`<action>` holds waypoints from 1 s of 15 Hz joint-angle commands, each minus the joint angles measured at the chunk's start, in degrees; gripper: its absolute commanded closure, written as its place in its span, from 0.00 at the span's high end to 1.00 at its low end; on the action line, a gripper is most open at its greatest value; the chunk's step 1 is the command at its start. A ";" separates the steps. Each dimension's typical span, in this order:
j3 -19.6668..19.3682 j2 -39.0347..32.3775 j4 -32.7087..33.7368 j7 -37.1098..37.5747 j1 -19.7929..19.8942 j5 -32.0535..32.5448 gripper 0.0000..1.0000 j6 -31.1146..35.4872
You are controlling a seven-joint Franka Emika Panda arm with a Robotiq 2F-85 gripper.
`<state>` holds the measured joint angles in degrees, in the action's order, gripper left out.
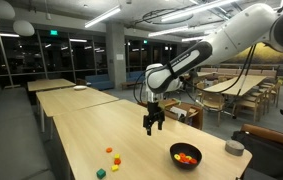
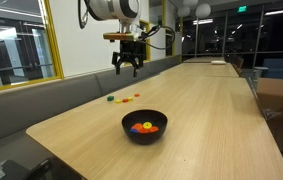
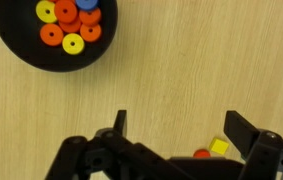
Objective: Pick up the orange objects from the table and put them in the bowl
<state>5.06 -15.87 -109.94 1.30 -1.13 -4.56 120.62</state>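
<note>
Now | fingers (image 3: 243,132) spread wide, empty | round glossy black bowl (image 3: 14,47) holds flat orange discs (image 3: 51,34)

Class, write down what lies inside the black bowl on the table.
Inside the bowl lie several orange discs, two yellow discs and a blue piece. The bowl's floor beneath them is covered, and the wrist view cuts off its top.

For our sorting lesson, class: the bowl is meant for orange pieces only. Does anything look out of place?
Yes. In the wrist view the bowl holds two yellow pieces and a blue piece among the orange objects. Nothing looks spilled or damaged; a few small pieces lie loose on the table.
</note>
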 commanded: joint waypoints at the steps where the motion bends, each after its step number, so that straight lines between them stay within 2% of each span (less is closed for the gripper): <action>1: -0.27 -12.02 14.28 1.01 -2.09 0.43 1.00 -1.48; 8: -1.36 -28.31 33.34 6.98 -6.15 0.81 1.00 0.02; 15: -3.66 -38.75 42.47 14.47 -8.97 0.85 1.00 2.09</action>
<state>2.87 -49.78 -73.66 12.01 -8.56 -4.56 121.87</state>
